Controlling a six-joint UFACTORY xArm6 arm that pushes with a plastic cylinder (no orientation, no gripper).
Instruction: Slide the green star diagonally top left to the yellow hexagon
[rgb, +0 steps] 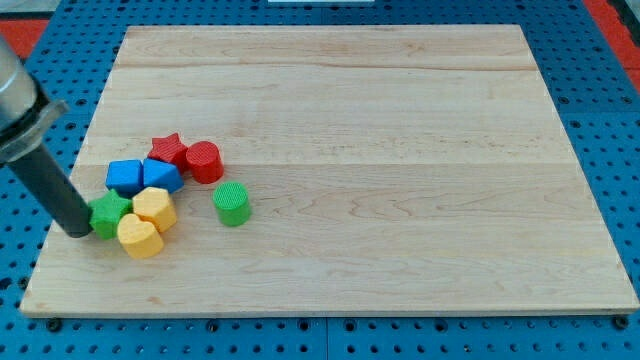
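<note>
The green star (109, 214) lies near the board's left edge, touching the yellow hexagon (155, 207) on its right. A yellow heart-like block (140, 237) sits just below them, touching both. My tip (80, 231) rests on the board right against the green star's left side. The dark rod rises from it toward the view's top left.
Two blue blocks (126, 176) (161, 175) sit just above the star and hexagon. A red star (169, 150) and a red cylinder (204, 161) lie above those. A green cylinder (232, 204) stands to the right. The wooden board (400, 150) lies on a blue pegboard.
</note>
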